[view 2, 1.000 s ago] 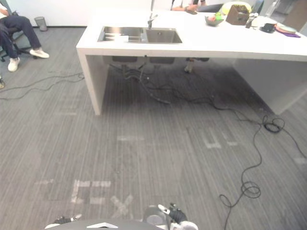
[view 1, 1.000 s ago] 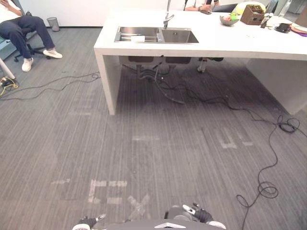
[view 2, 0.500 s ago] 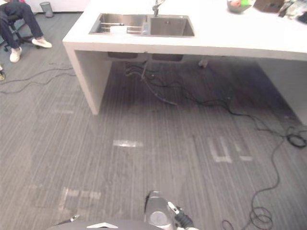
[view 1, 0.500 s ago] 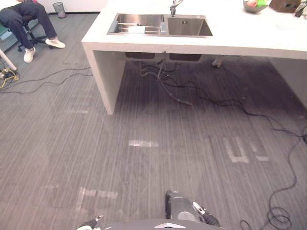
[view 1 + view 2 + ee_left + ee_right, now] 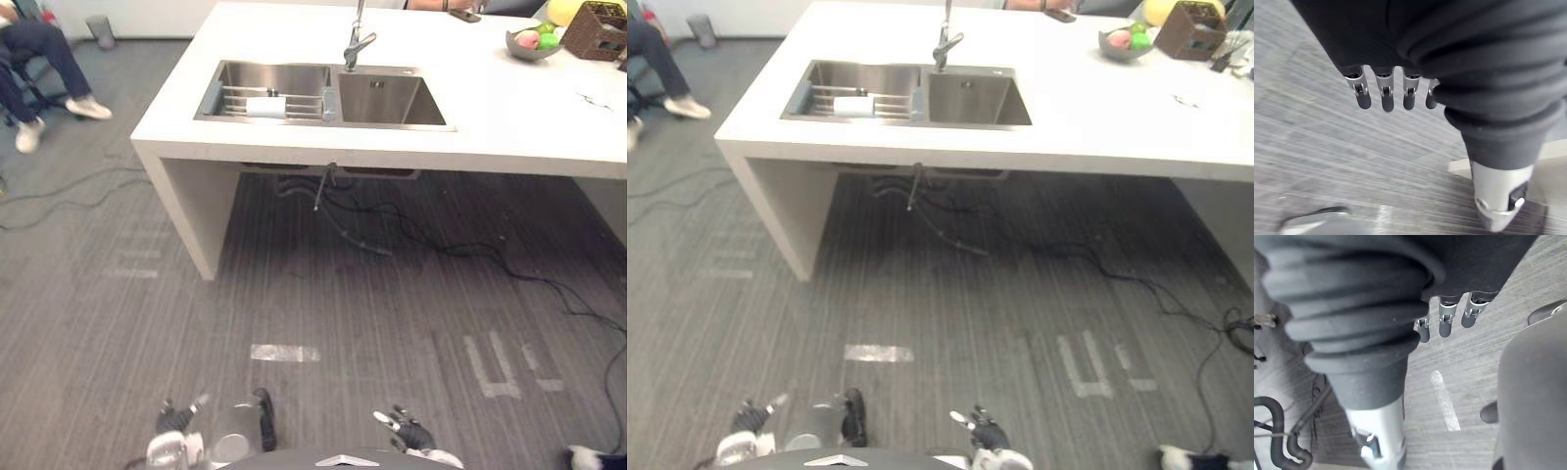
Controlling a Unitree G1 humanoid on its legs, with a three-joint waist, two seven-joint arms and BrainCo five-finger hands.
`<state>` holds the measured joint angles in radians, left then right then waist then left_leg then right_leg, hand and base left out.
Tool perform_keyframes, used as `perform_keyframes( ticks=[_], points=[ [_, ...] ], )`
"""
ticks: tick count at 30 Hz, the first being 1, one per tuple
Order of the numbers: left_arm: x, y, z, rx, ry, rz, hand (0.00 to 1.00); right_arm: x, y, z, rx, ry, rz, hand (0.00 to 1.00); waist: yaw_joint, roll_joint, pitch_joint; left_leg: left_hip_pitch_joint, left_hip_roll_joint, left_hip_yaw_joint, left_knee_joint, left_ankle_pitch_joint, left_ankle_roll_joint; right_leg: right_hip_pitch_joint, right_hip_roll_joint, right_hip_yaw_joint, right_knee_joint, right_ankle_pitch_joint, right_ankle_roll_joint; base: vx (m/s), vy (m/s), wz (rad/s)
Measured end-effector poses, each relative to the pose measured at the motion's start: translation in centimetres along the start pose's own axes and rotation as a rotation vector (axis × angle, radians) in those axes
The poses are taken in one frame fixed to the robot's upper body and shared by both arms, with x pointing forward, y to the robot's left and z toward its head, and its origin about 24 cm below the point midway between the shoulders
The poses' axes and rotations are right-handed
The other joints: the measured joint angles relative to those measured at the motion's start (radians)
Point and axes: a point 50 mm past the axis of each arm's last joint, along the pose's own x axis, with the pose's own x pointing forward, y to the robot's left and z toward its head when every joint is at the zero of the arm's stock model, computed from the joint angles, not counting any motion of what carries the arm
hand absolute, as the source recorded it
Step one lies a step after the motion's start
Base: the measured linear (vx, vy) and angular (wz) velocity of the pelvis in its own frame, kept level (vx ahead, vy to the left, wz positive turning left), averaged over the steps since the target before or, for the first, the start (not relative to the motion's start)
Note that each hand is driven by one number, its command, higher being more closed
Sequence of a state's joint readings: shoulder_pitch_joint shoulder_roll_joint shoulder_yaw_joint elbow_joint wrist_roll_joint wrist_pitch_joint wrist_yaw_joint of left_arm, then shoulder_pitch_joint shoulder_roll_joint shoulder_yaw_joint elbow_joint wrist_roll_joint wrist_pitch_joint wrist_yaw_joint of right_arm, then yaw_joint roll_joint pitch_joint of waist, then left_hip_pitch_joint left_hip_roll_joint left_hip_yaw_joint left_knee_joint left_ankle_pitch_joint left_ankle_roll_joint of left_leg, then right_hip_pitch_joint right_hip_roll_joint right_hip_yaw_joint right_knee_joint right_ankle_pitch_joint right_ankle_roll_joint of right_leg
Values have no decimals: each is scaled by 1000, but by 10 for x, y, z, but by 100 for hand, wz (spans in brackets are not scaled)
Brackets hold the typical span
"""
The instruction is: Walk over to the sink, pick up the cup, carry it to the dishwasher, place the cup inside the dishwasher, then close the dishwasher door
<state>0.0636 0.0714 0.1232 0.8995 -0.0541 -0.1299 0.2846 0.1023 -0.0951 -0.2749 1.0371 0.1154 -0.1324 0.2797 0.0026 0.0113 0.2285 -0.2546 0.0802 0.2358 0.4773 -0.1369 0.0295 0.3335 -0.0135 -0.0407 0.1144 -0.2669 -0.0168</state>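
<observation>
- Sink (image 5: 387,98) is closer than a second ago, so the walk's working.
- Cup (image 5: 265,106) lies in its left basin, far ahead of the fingers.
- Left hand (image 5: 1383,95), right hand (image 5: 1444,322): fingers loose, holding nothing.

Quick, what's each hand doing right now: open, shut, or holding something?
Left hand: open, holding nothing.
Right hand: open, holding nothing.

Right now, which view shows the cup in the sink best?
Left eye view: the cup lies on its side on the rack in the left basin, unobstructed. The right eye view shows the same; both wrist views face the floor.
</observation>
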Motion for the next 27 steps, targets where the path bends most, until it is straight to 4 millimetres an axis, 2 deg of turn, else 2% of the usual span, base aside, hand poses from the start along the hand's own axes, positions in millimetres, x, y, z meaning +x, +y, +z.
perform_keyframes(
  ticks=[1, 3, 4, 5, 6, 7, 8, 9, 10, 11, 12, 13, 14, 15, 16, 18, 19, 20, 21, 22, 23, 26, 27],
  points=[
    [1, -3, 11, -3, -51, 3, 0, 1, 1, 2, -7, 0, 3, 0, 1, 7, 4, -8, 4, 0, 27, -11, 8, 6, 1, -2, -9, 13, -10, 322, 77, 1],
    [-3, -19, 64, -18, -270, -5, 0, 6, 4, 12, -72, 10, 30, 0, 2, 11, 11, -27, 20, -8, 124, -26, 9, 19, -10, 33, 3, 54, -5, 275, 74, -12],
    [-6, -19, 80, -25, -336, 0, 0, 7, 4, 13, -77, 13, 34, 0, 3, 12, 12, -22, 13, -17, 125, -28, 8, 11, -15, 39, 30, 54, -5, 200, 48, -27],
    [-15, -17, 113, -58, -478, 7, 0, 6, 2, 12, -72, 18, 28, 0, 3, 21, -1, 25, -14, -45, 50, -66, 12, -19, -21, 35, 102, 51, 0, 211, 48, -16],
    [-25, -11, 148, -65, -625, 15, 0, 3, -1, 5, -54, 41, 14, 0, 2, 2, -19, 65, -55, -41, -37, -73, 15, -71, -48, 31, 212, 27, 44, 211, 46, -4],
    [-30, -7, 166, -53, -705, 23, 0, 1, -3, 1, -47, 57, 7, 0, 4, -4, -27, 80, -71, -38, -68, -66, 30, -110, -61, 29, 287, 18, 74, 302, 43, 10],
    [-43, 1, 199, -11, -844, 36, 0, -2, -8, -8, -5, 78, -10, 0, 7, -9, -26, 103, -89, -36, -81, -75, 38, -191, -87, 32, 487, 35, 183, 314, 31, 10],
    [-56, 9, 222, 32, -955, 64, 0, -6, -12, -16, 41, 90, -34, 0, 7, -21, -22, 147, -110, -37, -89, -94, 40, -269, -123, 31, 669, 120, 266, 338, 40, 3],
    [-62, 14, 230, 53, -998, 84, 0, -8, -14, -18, 67, 83, -45, 0, 7, -28, -20, 186, -121, -35, -111, -100, 39, -298, -144, 20, 752, 184, 246, 316, 44, -11],
    [-74, 18, 240, 93, -1066, 110, 0, -12, -16, -25, 82, 84, -54, 0, 7, -32, -21, 263, -139, -35, -162, -105, 39, -362, -182, -15, 910, 208, 183, 330, 15, -9],
    [-83, 18, 247, 132, -1122, 136, 0, -15, -18, -27, 95, 72, -63, 0, -1, -30, -22, 330, -139, -47, -198, -115, 40, -423, -191, -52, 998, 141, 116, 330, -6, -1],
    [-87, 16, 250, 158, -1148, 147, 0, -15, -18, -28, 101, 66, -66, 0, -7, -31, -22, 359, -136, -53, -217, -118, 37, -456, -190, -67, 1012, 108, 100, 327, -52, 29],
    [-92, 9, 257, 218, -1191, 155, 0, -16, -16, -31, 116, 57, -67, 0, -23, -18, -20, 399, -129, -76, -247, -120, 36, -520, -189, -99, 988, 56, 88, 248, -76, 44],
    [-95, 5, 261, 240, -1211, 145, 0, -17, -14, -32, 124, 50, -68, 0, -33, -20, -21, 416, -121, -89, -257, -122, 31, -549, -190, -113, 953, 37, 84, 404, -186, 87],
    [-101, -5, 270, 271, -1263, 123, 0, -17, -13, -34, 144, 47, -73, 0, -56, -21, -24, 443, -98, -130, -264, -132, 1, -606, -190, -136, 811, 12, 82, 452, -255, 87],
    [-108, -13, 279, 277, -1306, 97, 0, -19, -13, -38, 156, 53, -79, 0, -66, -15, -27, 474, -56, -165, -271, -151, -32, -630, -175, -134, 593, 23, 79, 457, -261, 76],
    [-116, -16, 286, 292, -1350, 80, 0, -22, -13, -43, 162, 69, -84, 0, -70, -17, -38, 495, -14, -186, -258, -179, -80, -620, -134, -97, 322, 127, 68, 453, -264, 52],
    [-118, -16, 288, 306, -1364, 81, 0, -24, -12, -49, 163, 88, -81, 0, -68, -27, -44, 500, -3, -190, -244, -191, -99, -606, -124, -70, 217, 213, 57, 691, -431, 47],
    [-119, -16, 287, 318, -1361, 83, 0, -27, -11, -55, 175, 111, -83, 0, -70, -20, -53, 521, 39, -205, -215, -216, -131, -579, -97, -65, 192, 353, 65, 459, -289, 9],
    [-119, -18, 285, 318, -1350, 74, 0, -28, -18, -52, 149, 113, -84, 0, -67, 6, -57, 519, 72, -203, -203, -209, -132, -573, -70, -68, 199, 345, 34, 591, -380, 0],
    [-126, -25, 288, 344, -1384, 52, 0, -27, -22, -48, 108, 126, -72, 0, -66, 23, -64, 513, 86, -196, -218, -167, -122, -572, -54, -73, 220, 291, 33, 423, -270, -7],
    [-138, -32, 289, 360, -1436, 33, 0, -26, -22, -46, 112, 143, -48, 0, -83, 29, -70, 535, 103, -171, -207, -97, -124, -570, -41, -80, 301, 187, 31, 374, -261, 5],
    [-141, -35, 286, 378, -1444, 20, 0, -27, -25, -46, 103, 163, -47, 0, -83, 44, -79, 520, 120, -182, -142, -92, -125, -556, -22, -83, 308, 155, 31, 363, -246, -5]
  ],
)
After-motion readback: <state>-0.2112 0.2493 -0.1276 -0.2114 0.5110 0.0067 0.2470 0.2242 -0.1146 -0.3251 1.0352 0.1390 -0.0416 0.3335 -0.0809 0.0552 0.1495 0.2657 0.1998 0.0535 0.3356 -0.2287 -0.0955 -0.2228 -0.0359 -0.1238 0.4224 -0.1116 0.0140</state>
